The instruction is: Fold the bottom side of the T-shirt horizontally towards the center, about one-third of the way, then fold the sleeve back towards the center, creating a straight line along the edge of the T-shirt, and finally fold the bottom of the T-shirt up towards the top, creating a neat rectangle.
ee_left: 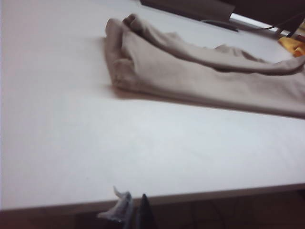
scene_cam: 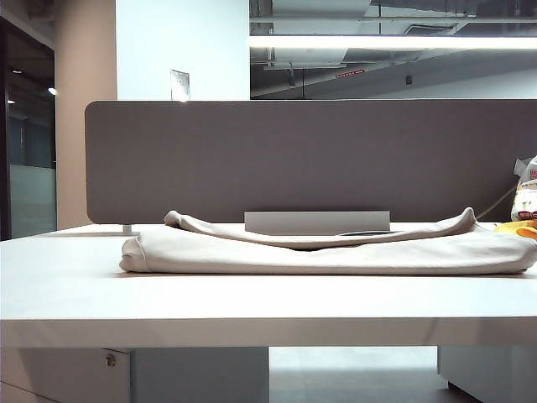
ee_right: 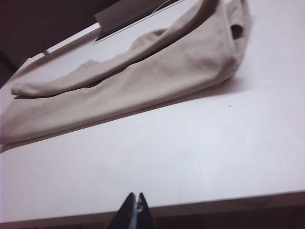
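Note:
The pale beige T-shirt point(scene_cam: 336, 250) lies folded into a long low band across the white table point(scene_cam: 252, 298), with a narrower fold resting along its top. It also shows in the left wrist view as the T-shirt point(ee_left: 200, 78) and in the right wrist view as the T-shirt point(ee_right: 143, 81). Its hem cannot be told apart. My left gripper point(ee_left: 135, 210) is closed on a small pale scrap, drawn back past the table's near edge, far from the cloth. My right gripper point(ee_right: 136, 207) is shut and empty, also back at the near edge. Neither gripper shows in the exterior view.
A grey partition point(scene_cam: 310, 159) stands behind the table with a low grey bar point(scene_cam: 317, 222) at its foot. A printed bag point(scene_cam: 527, 193) and something yellow point(scene_cam: 518, 227) sit at the far right beside the shirt.

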You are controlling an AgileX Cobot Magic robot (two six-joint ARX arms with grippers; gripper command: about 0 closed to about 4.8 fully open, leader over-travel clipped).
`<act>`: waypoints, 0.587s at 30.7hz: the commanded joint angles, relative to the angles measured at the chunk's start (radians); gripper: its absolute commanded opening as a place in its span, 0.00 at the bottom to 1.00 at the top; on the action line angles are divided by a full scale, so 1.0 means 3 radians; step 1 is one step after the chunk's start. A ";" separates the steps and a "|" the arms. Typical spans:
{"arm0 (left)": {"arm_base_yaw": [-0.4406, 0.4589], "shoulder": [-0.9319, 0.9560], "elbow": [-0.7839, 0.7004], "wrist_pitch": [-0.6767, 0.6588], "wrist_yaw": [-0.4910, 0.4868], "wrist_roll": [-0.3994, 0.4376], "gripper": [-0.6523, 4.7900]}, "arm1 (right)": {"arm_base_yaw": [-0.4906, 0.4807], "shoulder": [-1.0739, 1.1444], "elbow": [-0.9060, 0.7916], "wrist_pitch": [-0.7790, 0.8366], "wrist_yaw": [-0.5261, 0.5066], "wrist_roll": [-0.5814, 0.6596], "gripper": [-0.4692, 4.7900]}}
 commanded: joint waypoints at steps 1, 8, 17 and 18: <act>-0.0003 0.0001 -0.0071 0.0038 0.0001 0.0034 0.16 | 0.0001 -0.0006 0.0010 0.0053 0.0031 -0.0197 0.09; -0.0003 0.0003 -0.0273 0.0181 0.0010 0.0066 0.16 | 0.0001 -0.0006 0.0008 -0.0003 -0.0003 -0.0406 0.09; -0.0001 0.0004 -0.0273 0.0186 0.0066 0.0001 0.17 | 0.0001 -0.0008 0.0009 0.0003 0.0000 -0.0407 0.09; -0.0003 0.0004 -0.0272 0.0187 0.0174 -0.0042 0.17 | 0.0001 -0.0008 0.0009 0.0003 -0.0001 -0.0407 0.09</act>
